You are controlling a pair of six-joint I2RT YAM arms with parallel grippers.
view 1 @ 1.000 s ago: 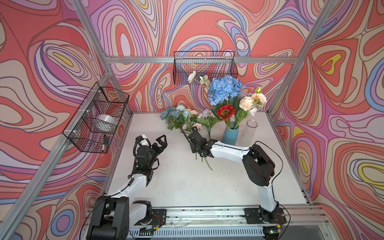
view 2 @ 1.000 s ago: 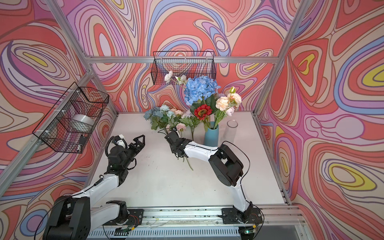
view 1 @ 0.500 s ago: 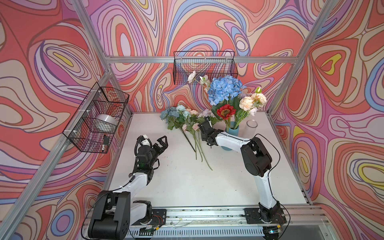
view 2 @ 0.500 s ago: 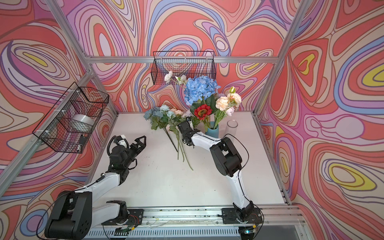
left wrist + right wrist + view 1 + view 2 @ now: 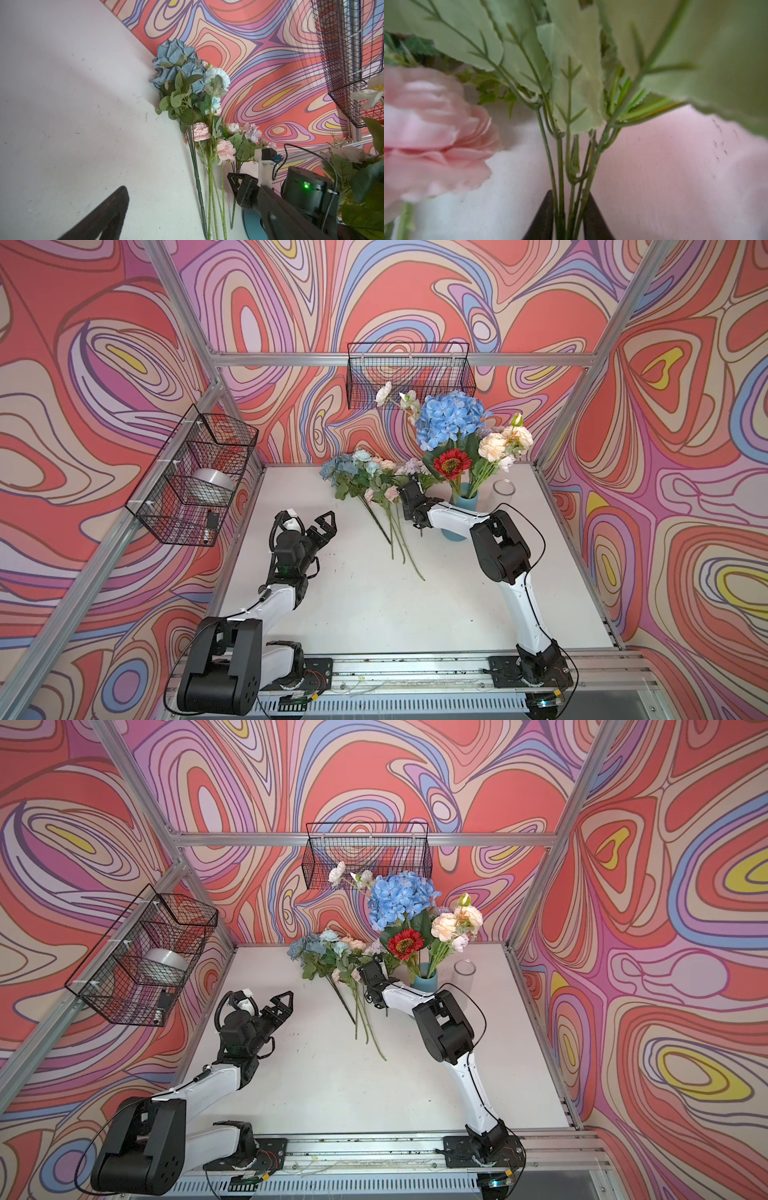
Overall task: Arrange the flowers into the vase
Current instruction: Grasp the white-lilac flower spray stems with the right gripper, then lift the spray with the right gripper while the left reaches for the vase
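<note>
While the left gripper (image 5: 323,526) hovers spread wide, the right gripper (image 5: 569,207) pinches a leafy bunch (image 5: 572,158) by its stems.
Loose flowers (image 5: 361,479) lie just left of the grip, the vase (image 5: 468,502) just right; a straight lift should clear neighbouring stems before swinging over.

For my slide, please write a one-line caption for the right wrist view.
Right gripper clamped on a bunch of thin green stems near their serrated leaves, pink blossom alongside, over the white table.
</note>
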